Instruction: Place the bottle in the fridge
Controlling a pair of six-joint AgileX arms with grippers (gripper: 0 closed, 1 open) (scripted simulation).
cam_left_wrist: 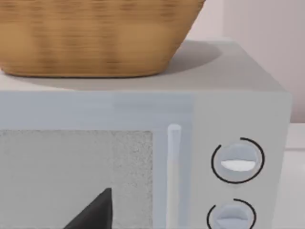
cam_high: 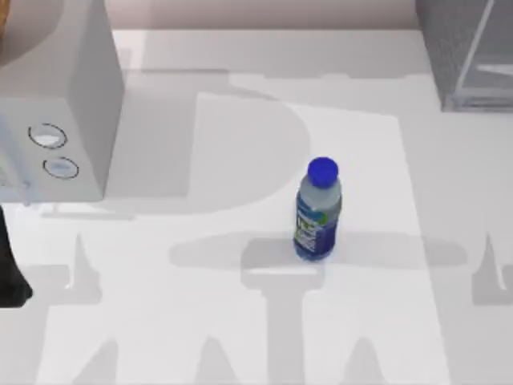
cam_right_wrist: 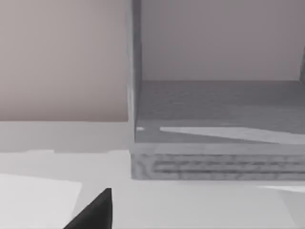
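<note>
Top view: bottle (cam_high: 318, 210) nearest, upright on the tabletop (cam_high: 240, 321) a little right of centre, blue cap (cam_high: 323, 169) up, label facing the camera, well apart from everything else; free-standing, so likely staged for a pickup not yet begun. Fridge (cam_high: 469, 52) at far right corner, interior open toward the tabletop, looks ready to receive. Light grey box with two dials (cam_high: 56, 104) at far left. Dark bit of the left arm (cam_high: 10, 265) at left edge, parked. Left wrist view: dark tip of left gripper (cam_left_wrist: 95, 214) at the frame edge, close in front of the dial box (cam_left_wrist: 143, 162), a vertical handle (cam_left_wrist: 174, 171) and two dials (cam_left_wrist: 237, 161) on its face, wicker basket (cam_left_wrist: 95, 38) sitting on top; touching nothing visible, can't tell open or closed. Right wrist view: dark tip of right gripper (cam_right_wrist: 95, 212) over the tabletop, facing the fridge (cam_right_wrist: 214, 162) with its speckled lower front and bare inside shelf; nothing held as far as visible, finger spread not readable. Judged: task at start, bottle untouched, right arm the better placed for the fridge side.
</note>
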